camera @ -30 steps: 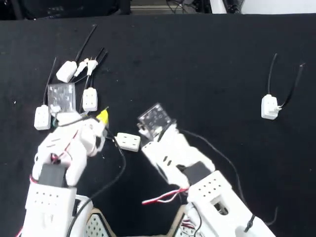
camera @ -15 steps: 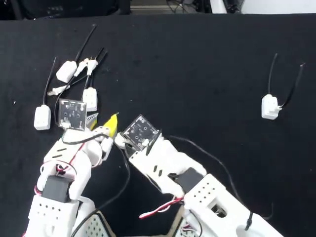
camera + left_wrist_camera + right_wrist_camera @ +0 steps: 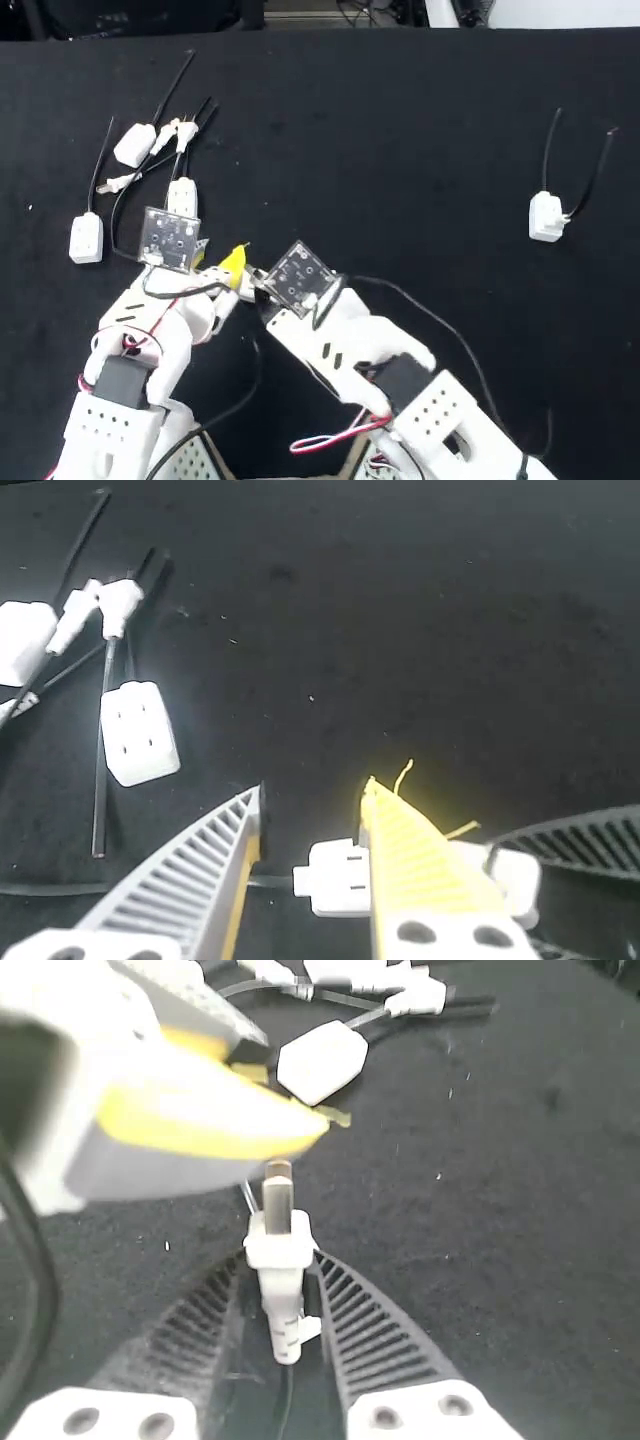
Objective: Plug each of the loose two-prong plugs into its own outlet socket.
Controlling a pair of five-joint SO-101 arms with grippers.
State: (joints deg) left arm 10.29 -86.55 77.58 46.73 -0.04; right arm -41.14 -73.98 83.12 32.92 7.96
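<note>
Two claws are facing each other: the right gripper [image 3: 282, 1262] is pinching a two-prong plug [image 3: 277, 1232], prongs forward, while the left gripper [image 3: 312, 788] is empty above an outlet socket [image 3: 330, 880], jaws part open. Closing on the socket and squaring prongs to slots first is looking wise.

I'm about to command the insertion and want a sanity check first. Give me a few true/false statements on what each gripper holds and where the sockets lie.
1. The right gripper is shut on a two-prong plug. True.
2. The left gripper is shut tight. False: its fingers stand apart, with nothing between them.
3. The held plug is seated in a socket. False: its prongs are bare and point toward the left gripper's yellow finger.
4. One white outlet lies apart from the others, at the high view's right. True.
</note>
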